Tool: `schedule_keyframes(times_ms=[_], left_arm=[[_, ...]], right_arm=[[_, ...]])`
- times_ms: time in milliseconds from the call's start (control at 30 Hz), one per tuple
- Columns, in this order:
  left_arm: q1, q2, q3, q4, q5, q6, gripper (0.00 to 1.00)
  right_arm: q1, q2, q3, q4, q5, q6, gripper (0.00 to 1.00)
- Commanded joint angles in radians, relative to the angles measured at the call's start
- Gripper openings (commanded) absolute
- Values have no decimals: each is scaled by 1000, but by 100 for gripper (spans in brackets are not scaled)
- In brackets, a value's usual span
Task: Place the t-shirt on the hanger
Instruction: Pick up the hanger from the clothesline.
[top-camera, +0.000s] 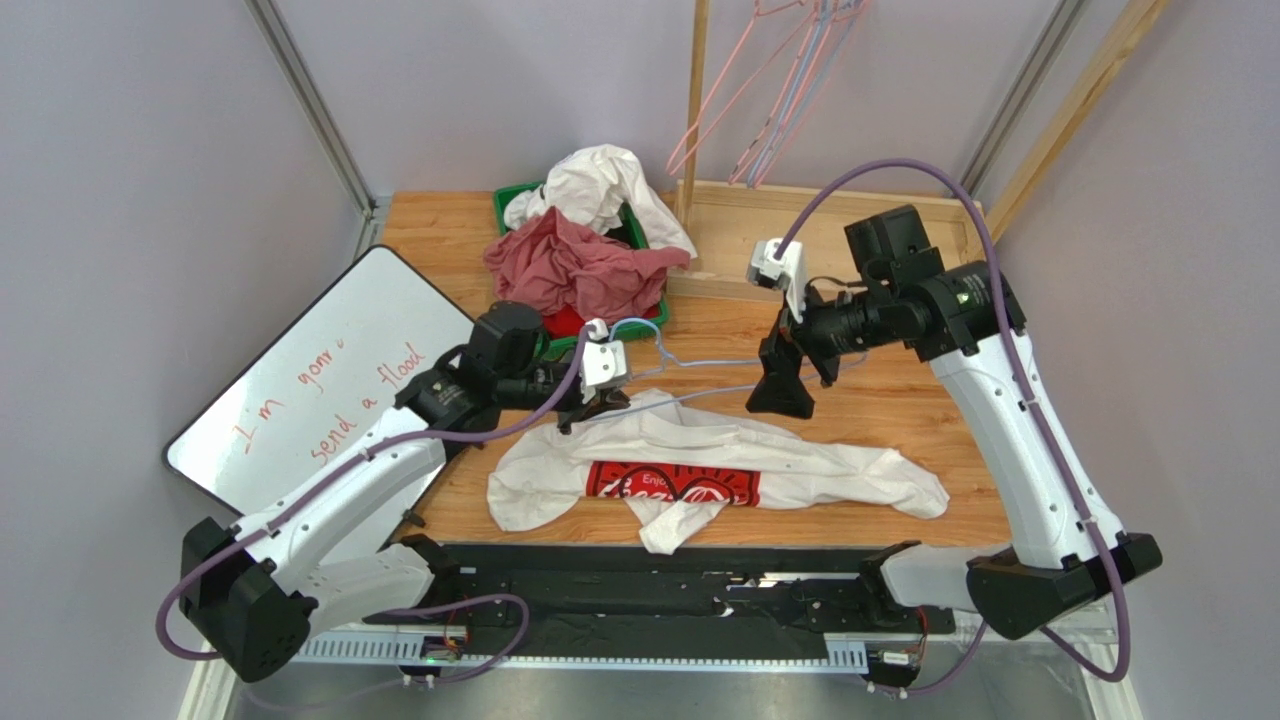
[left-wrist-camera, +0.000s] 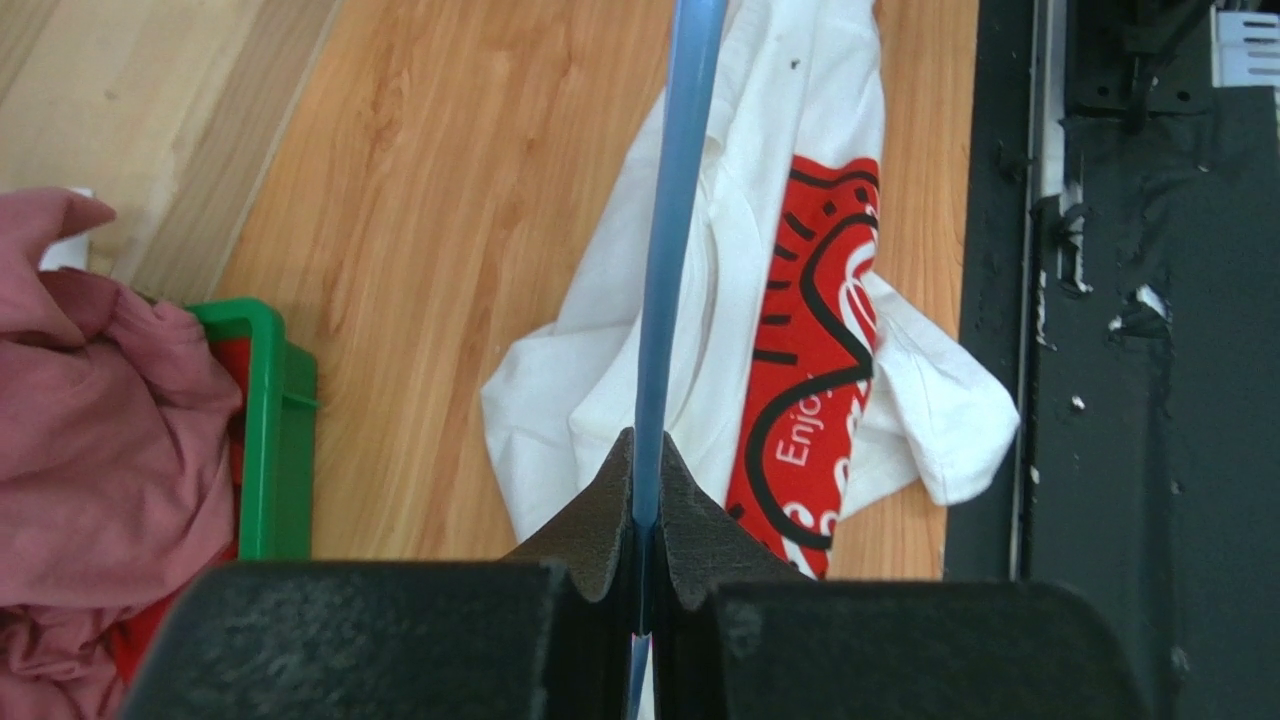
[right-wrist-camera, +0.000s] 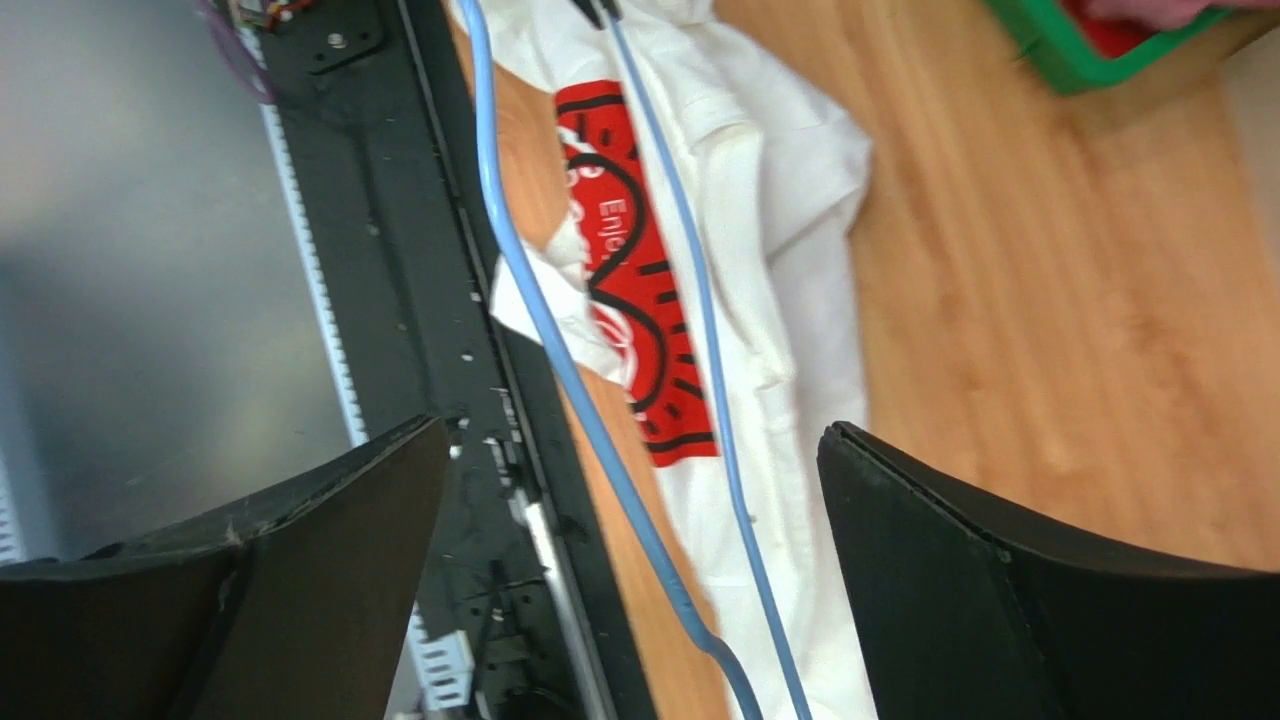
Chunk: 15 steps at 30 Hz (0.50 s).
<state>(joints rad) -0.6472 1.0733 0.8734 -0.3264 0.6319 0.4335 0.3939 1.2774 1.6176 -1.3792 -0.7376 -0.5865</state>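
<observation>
The white t-shirt (top-camera: 812, 458) lies crumpled across the wooden table, its red print (top-camera: 672, 483) facing up. It also shows in the left wrist view (left-wrist-camera: 586, 405) and the right wrist view (right-wrist-camera: 789, 225). The pale blue hanger (top-camera: 703, 363) is held above the shirt's far edge. My left gripper (top-camera: 583, 405) is shut on one wire of the hanger (left-wrist-camera: 676, 225), which runs up from between its jaws (left-wrist-camera: 643, 510). My right gripper (top-camera: 781, 387) is open at the hanger's other end. Two hanger wires (right-wrist-camera: 549, 338) pass between its spread jaws (right-wrist-camera: 634, 435), touching neither.
A green basket (top-camera: 514, 195) at the back holds a pink-red garment (top-camera: 579, 267) and a plain white one (top-camera: 609, 183). A whiteboard (top-camera: 323, 375) leans at left. Pink and lavender hangers (top-camera: 781, 75) hang on a wooden rack. A black rail (top-camera: 676, 593) lines the near edge.
</observation>
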Motion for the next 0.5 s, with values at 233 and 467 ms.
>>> schedule_keyframes(times_ms=[233,467], left_arm=[[-23,172,249,-307,23,2,0],[-42,212,268,-327,34,-18,0]], right_arm=[[80,86,168,15,46,-78,100],[141,123,154,140,-45,-29,93]])
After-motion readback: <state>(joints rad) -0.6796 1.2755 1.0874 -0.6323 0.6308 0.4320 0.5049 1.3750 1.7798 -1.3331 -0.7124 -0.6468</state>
